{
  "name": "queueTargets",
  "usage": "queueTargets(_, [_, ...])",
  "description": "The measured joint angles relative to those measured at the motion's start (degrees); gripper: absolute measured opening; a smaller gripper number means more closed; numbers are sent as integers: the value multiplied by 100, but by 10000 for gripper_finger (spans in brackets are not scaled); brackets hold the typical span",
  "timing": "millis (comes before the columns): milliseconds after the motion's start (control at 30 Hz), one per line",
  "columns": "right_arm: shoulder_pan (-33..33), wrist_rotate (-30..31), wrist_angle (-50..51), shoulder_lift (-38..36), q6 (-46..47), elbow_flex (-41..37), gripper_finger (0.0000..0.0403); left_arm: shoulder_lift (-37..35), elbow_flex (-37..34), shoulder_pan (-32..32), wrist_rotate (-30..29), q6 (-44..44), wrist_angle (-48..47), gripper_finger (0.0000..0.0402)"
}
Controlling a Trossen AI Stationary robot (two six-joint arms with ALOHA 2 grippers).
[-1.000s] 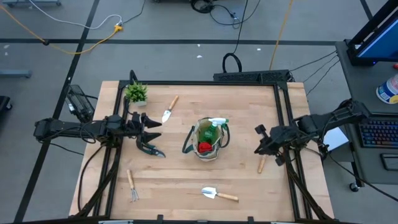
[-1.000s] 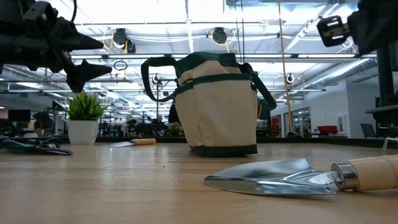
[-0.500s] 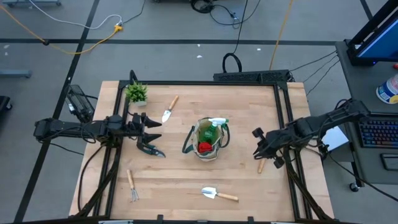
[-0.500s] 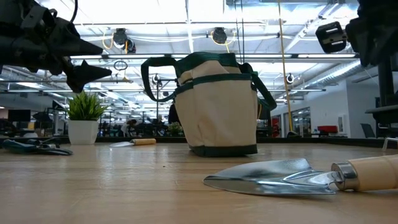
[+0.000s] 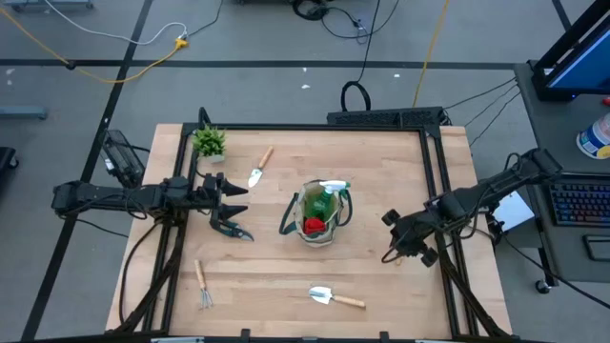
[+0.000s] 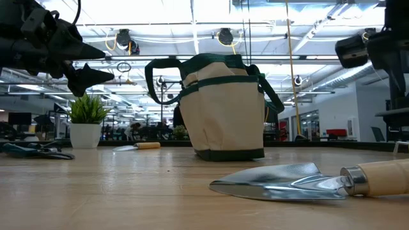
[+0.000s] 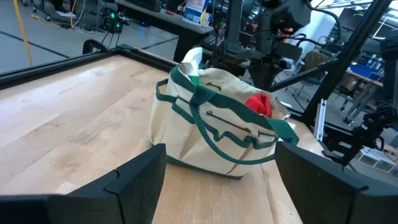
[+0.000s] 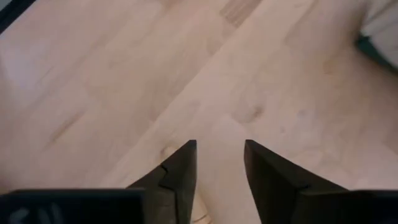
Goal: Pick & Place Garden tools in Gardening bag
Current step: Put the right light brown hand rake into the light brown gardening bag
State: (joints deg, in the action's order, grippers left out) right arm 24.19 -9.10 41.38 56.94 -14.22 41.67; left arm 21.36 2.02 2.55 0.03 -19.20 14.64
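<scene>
Right of beige canvas tote with dark green trim (image 5: 319,215), mid-counter: right gripper (image 5: 398,238) low over bare wood, fingers (image 8: 179,171) parted, pinching nothing. Step, likely: reaching for wooden-handled tool beneath, hidden. Next: descend, close. Left gripper (image 5: 232,198) waits, fingers spread, above dark pruning shears (image 5: 232,230).

A light wooden table (image 5: 286,276) with a dark frame fills the middle of the high view, standing on a grey floor (image 5: 257,38) crossed by a dark stripe, with yellow and white cables (image 5: 143,57) at the upper left and black cables at the top centre. At the right edge sit a keyboard (image 5: 581,205) and a blue monitor (image 5: 581,57). In the low view, rows of bright ceiling lights (image 6: 192,13), pipes and distant desks show in the open hall behind.
</scene>
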Motion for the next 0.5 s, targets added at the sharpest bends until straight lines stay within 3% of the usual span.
queueTargets(500, [485, 3, 70, 656, 48, 0, 188, 1, 0, 0, -9, 413, -38, 308])
